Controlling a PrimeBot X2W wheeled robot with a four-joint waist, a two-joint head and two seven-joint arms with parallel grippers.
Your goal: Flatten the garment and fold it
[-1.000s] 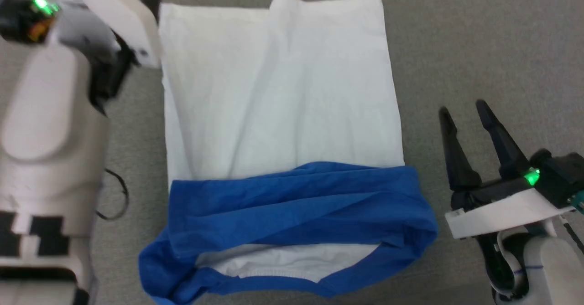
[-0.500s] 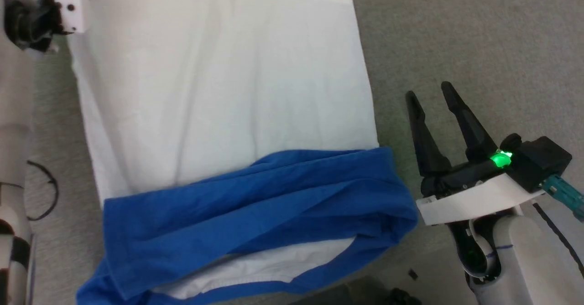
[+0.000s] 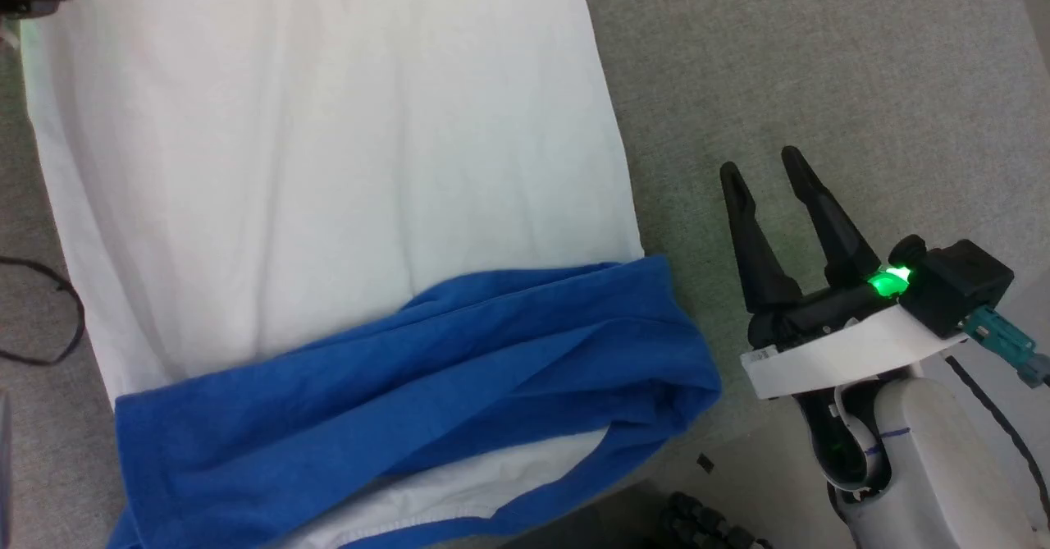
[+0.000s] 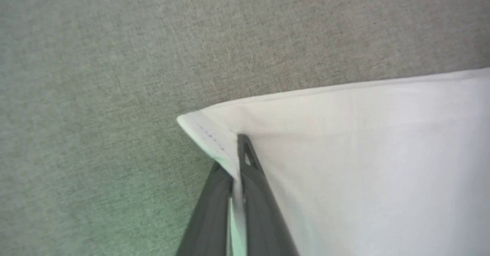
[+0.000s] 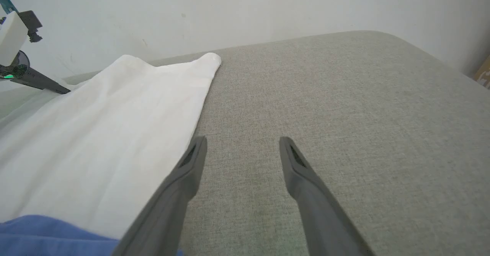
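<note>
Since my head has bent and turned over the last second, the whole head view has slid. That is the camera moving and not the cloth: the garment (image 3: 328, 163) lies as it did on the grey padded surface (image 3: 820, 81), with its white body spread flat and its blue sleeves (image 3: 410, 385) folded across the near end. What has truly changed is on the left. My left gripper (image 4: 229, 152), spread a second ago, is now pressed together on the far left corner of the white body, with the stitched hem (image 4: 208, 135) pinched between its two fingers. My right gripper (image 3: 761, 165) is as it was, fingers spread and holding nothing, just beside the garment's right edge; its tips do not touch the surface. Left of the cloth, a thin black cable (image 3: 49, 344) loops on the surface near the garment's left edge. Beyond the pinched corner there is open grey surface. The right edge of the white body runs straight toward the far end, and to its right the surface lies open out to a rounded far corner (image 5: 363, 38), with a pale wall (image 5: 229, 7) behind. Below the sleeves something dark and ribbed (image 3: 705, 524) shows, which I cannot make out. On the white plate (image 3: 820, 356) at my right wrist there is a small printed mark, too small to read.
</note>
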